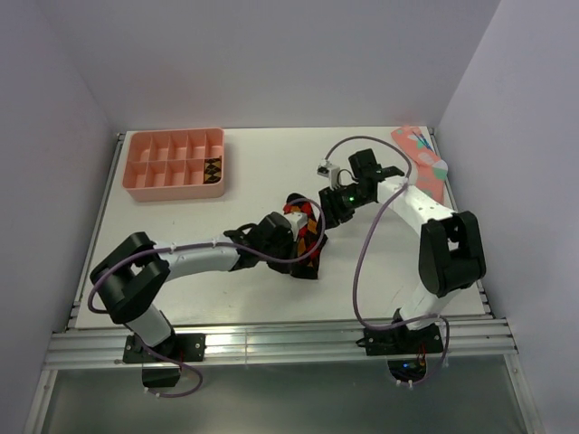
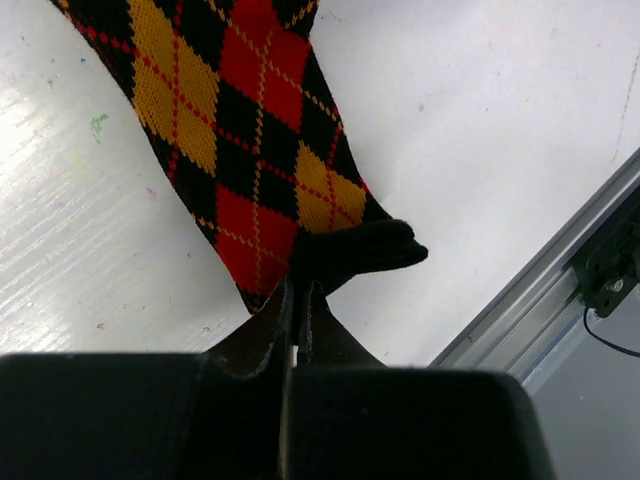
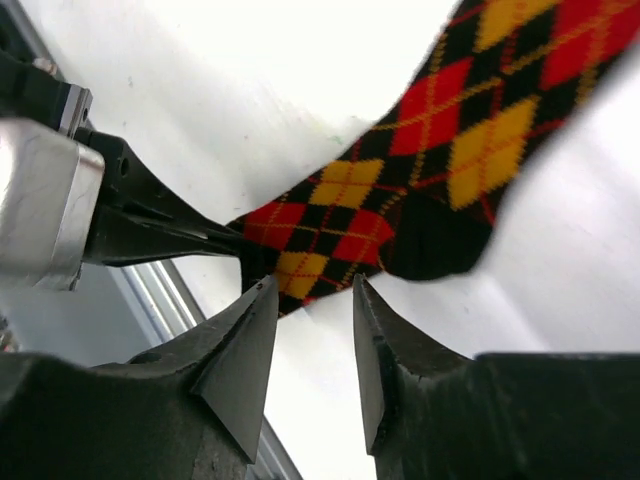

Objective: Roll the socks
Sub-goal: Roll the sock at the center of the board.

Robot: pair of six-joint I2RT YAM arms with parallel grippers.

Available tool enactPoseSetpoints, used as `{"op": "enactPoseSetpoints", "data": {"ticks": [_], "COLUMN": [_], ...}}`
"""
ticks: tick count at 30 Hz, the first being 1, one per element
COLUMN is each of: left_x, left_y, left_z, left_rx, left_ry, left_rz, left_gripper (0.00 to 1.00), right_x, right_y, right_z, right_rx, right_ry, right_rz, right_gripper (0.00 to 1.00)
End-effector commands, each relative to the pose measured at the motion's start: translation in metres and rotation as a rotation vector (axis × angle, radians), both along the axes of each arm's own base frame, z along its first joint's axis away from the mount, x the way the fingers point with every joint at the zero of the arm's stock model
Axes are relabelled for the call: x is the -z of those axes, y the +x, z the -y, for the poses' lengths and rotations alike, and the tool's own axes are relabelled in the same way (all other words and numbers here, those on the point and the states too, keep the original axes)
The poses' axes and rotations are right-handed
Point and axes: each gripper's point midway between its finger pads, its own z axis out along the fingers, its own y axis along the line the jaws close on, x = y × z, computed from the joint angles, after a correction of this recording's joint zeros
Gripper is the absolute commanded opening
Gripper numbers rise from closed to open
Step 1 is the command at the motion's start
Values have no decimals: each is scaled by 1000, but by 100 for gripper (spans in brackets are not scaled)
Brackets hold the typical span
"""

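A dark argyle sock [image 1: 308, 228] with red and orange diamonds lies mid-table. My left gripper [image 2: 298, 288] is shut on its black end [image 2: 358, 250], and the patterned length [image 2: 240, 130] stretches away over the white table. The right gripper [image 3: 312, 288] hovers just above the same end of the sock [image 3: 400, 180], jaws open with nothing between them. In the right wrist view the left gripper's fingers [image 3: 170, 225] pinch the sock's corner. A second dark argyle sock [image 1: 213, 168] sits as a small bundle in a compartment of the pink tray.
The pink divided tray [image 1: 174, 164] stands at the back left. A pink sock [image 1: 422, 157] lies at the back right corner near the wall. The aluminium rail [image 2: 560, 270] runs along the table's near edge. Cables loop around both arms.
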Motion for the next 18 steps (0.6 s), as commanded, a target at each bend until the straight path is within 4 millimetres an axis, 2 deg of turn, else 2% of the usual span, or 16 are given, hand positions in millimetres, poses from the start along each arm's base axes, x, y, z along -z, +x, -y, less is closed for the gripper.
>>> {"op": "enactPoseSetpoints", "data": {"ticks": [1, 2, 5, 6, 14, 18], "left_x": [1, -4, 1, 7, 22, 31], "left_y": [-1, 2, -1, -2, -11, -18], "left_z": [-4, 1, 7, 8, 24, 26], "left_rx": [-7, 1, 30, 39, 100, 124], "left_ry": [97, 94, 116, 127, 144, 165], "left_rz": [-41, -39, -80, -96, -211, -269], "left_gripper": [0, 0, 0, 0, 0, 0], "right_x": [-11, -12, -18, -25, -32, -40], "right_y": [14, 13, 15, 16, 33, 25], "right_z": [18, 22, 34, 35, 64, 66], "right_rx": [65, 73, 99, 104, 256, 190], "right_ry": [-10, -10, -19, -16, -99, -74], "right_rz": [85, 95, 142, 180, 287, 339], "right_gripper": [43, 42, 40, 40, 37, 36]}}
